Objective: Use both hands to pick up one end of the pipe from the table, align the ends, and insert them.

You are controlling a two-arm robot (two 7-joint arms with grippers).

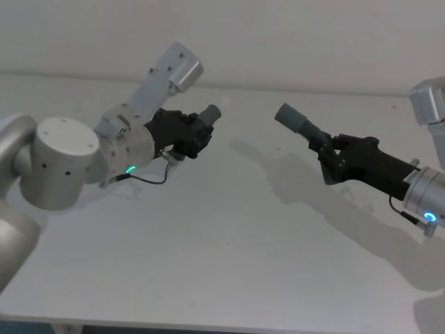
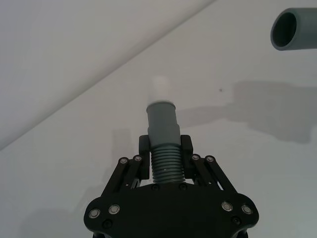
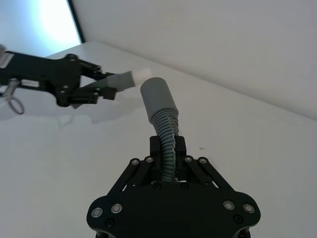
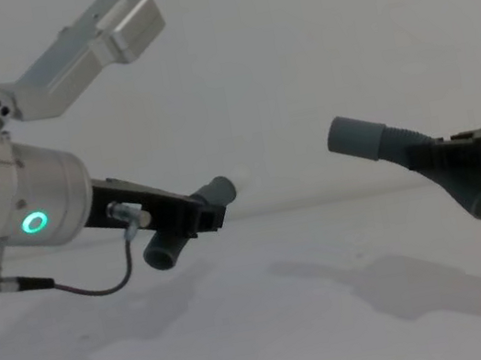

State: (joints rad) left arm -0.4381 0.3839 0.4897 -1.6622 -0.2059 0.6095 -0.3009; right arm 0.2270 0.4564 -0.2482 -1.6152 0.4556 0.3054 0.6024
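Both pipe pieces are held in the air above the white table [image 1: 208,250]. My left gripper [image 1: 189,136] is shut on the ribbed part of one dark-grey piece [image 2: 164,126], whose cuff carries a narrower white tip [image 3: 141,75]. My right gripper [image 1: 332,152] is shut on the ribbed part of the other piece [image 3: 158,99], whose cuff has a plain open mouth [image 2: 291,29]. The two cuffs [image 4: 220,189] [image 4: 356,137] point toward each other across a clear gap. They do not touch and are not quite in line.
The silver left arm [image 1: 66,156] reaches in from the left and the right arm's wrist [image 1: 425,198] from the right edge. A pale wall [image 4: 291,40] rises behind the table's far edge. Shadows of both arms fall on the table.
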